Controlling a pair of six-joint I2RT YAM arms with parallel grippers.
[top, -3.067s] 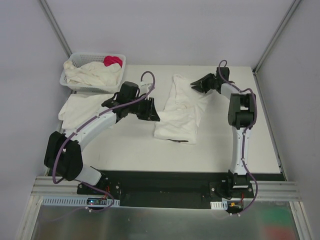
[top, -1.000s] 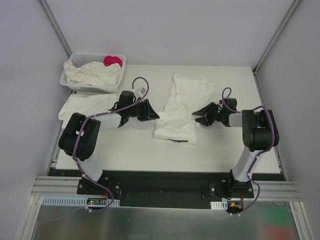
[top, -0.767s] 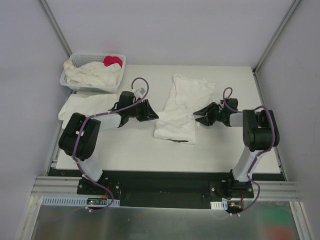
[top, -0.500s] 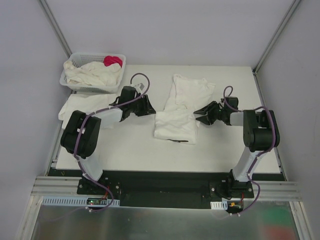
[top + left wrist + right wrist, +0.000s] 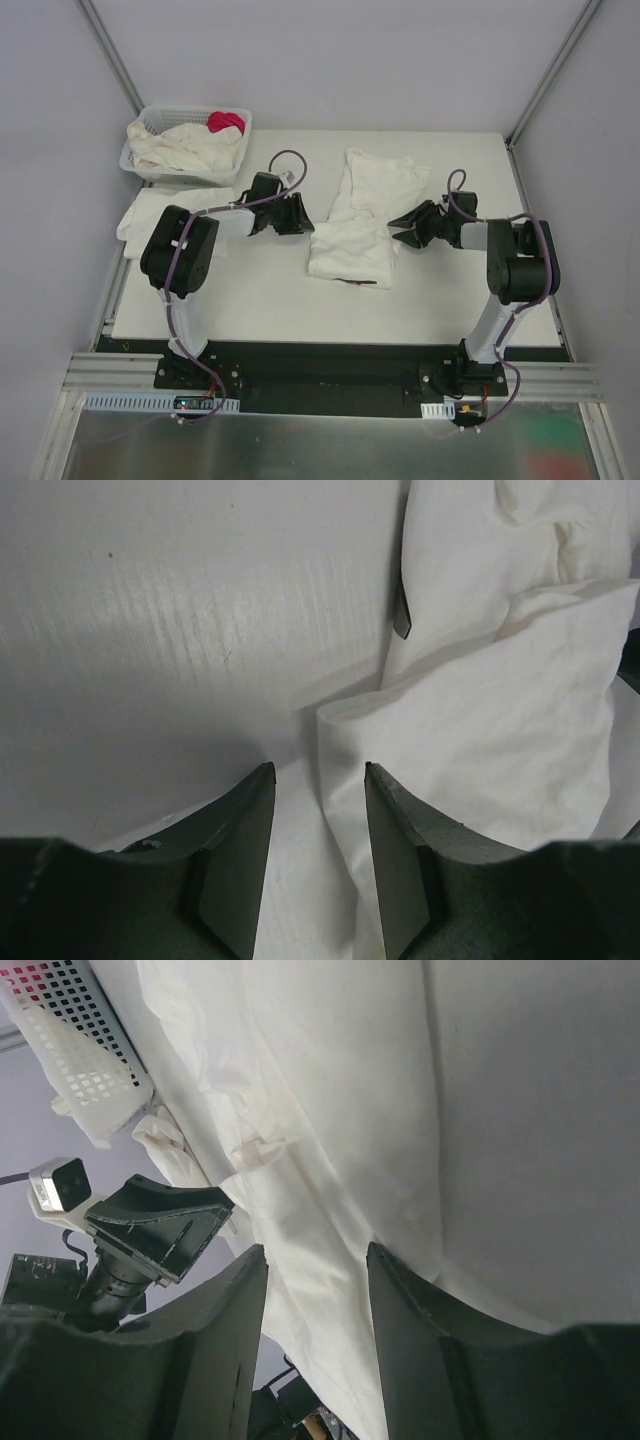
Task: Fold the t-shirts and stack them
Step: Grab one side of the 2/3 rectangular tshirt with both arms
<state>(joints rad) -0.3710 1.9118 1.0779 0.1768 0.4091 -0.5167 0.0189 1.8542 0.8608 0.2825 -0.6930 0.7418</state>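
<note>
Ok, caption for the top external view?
Open left pincer and open right pincer flank a partly folded white cotton t-shirt; white plastic lattice basket at far left.

Bright, even light from above, with only soft shadows.
The top view is clear and sharp, and the white table [image 5: 250, 290] shines a little with no hard glare. Shadows there are small and soft. In the left wrist view the dark fingers [image 5: 235, 870] up close look a bit blurry, and a grey shadow lies on the table beside the t-shirt [image 5: 480, 740]. In the right wrist view the fingers [image 5: 215, 1360] are blurry too, and the cloth looks very bright, almost washed out.
</note>
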